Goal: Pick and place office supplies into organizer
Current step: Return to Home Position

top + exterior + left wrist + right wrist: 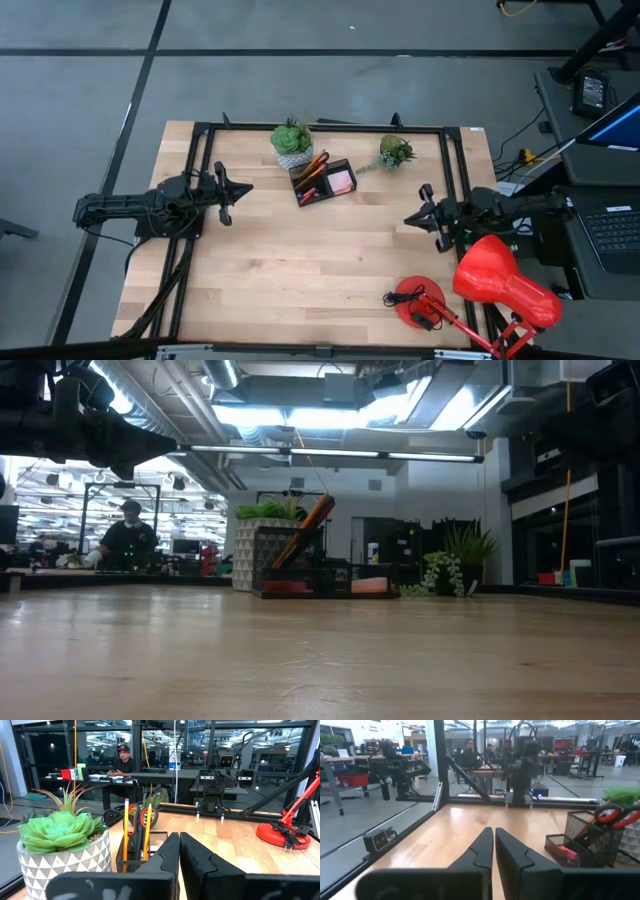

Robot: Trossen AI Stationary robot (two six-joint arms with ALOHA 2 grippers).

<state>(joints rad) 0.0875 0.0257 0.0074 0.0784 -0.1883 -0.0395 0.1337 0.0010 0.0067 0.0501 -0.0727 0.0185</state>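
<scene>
The organizer (313, 197) at upper center holds scissors (615, 815), 2 pencils (125, 830) and a pink pad (341, 181). Left gripper (240, 189) at middle left and right gripper (412, 217) at middle right are both closed, empty.

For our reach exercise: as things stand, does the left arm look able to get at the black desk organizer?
Probably yes: bare table lies between the left tool and the black desk organizer; the potted plant stands off that line.

Left arm (140, 210) folded low, jaws closed; right arm (500, 206) folded low, jaws closed.
</scene>
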